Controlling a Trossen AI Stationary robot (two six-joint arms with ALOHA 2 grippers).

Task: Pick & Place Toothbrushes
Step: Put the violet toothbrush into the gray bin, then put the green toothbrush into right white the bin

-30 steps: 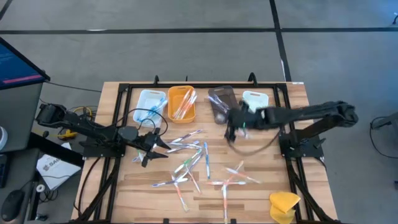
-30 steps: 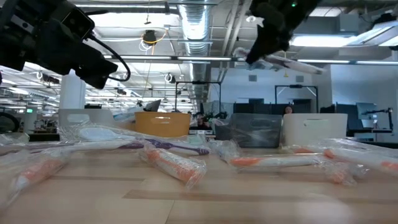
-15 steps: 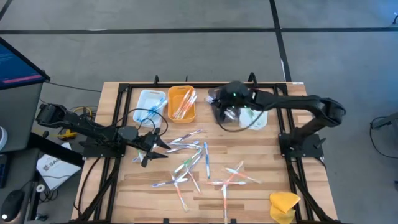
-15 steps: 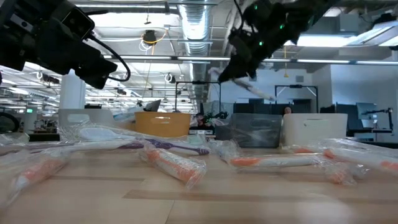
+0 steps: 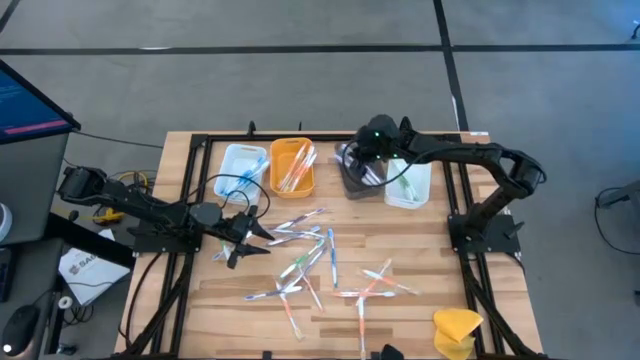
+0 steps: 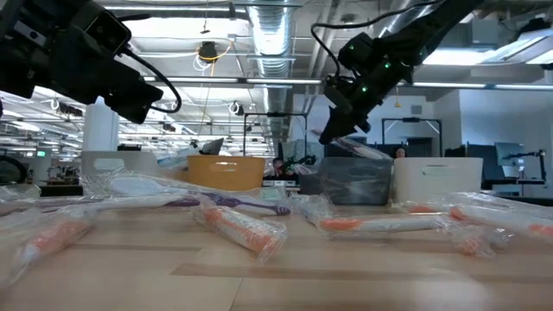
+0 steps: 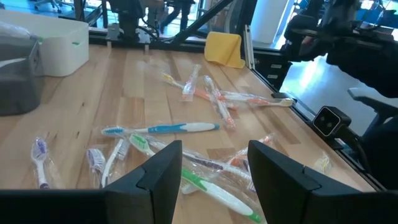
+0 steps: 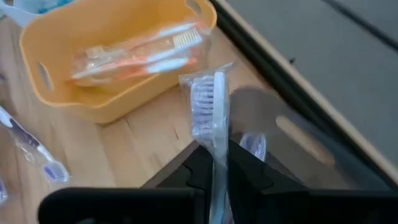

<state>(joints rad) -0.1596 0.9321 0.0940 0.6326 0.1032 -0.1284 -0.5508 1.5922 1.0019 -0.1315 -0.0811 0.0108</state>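
Observation:
Several wrapped toothbrushes (image 5: 310,255) with blue, green, orange and pale handles lie scattered flat on the wooden table, and show in the left wrist view as toothbrushes (image 7: 161,129). My right gripper (image 5: 366,170) hovers over the dark tray (image 5: 352,172) at the far edge, shut on one pale wrapped toothbrush (image 8: 204,106). In the low view my right gripper (image 6: 334,131) hangs just above the dark tray (image 6: 354,183). My left gripper (image 5: 250,247) is open and held well above the table at the left end of the pile, touching nothing; its fingers (image 7: 163,165) frame the brushes. My right gripper (image 8: 214,158) pinches the wrapped toothbrush by its handle (image 8: 218,144), just below the head, between the two fingers. The fingers lie along the brush, whose bristle head (image 8: 202,102) sticks out past the fingertips. It is lifted clear, over the dark tray's (image 8: 298,143) rim.
Along the far edge stand a pale blue tray (image 5: 240,165), an orange tray (image 5: 292,165) holding wrapped brushes, the dark tray and a white tray (image 5: 410,178) with a green brush. A yellow sponge-like lump (image 5: 457,330) sits at the near right corner. A black frame (image 5: 200,145) borders the table.
My right gripper, carrying the toothbrush, has swung from over the table's right middle toward the far edge and slightly left, then come down until it hangs just above the dark tray. The toothbrush has stayed in its hold.

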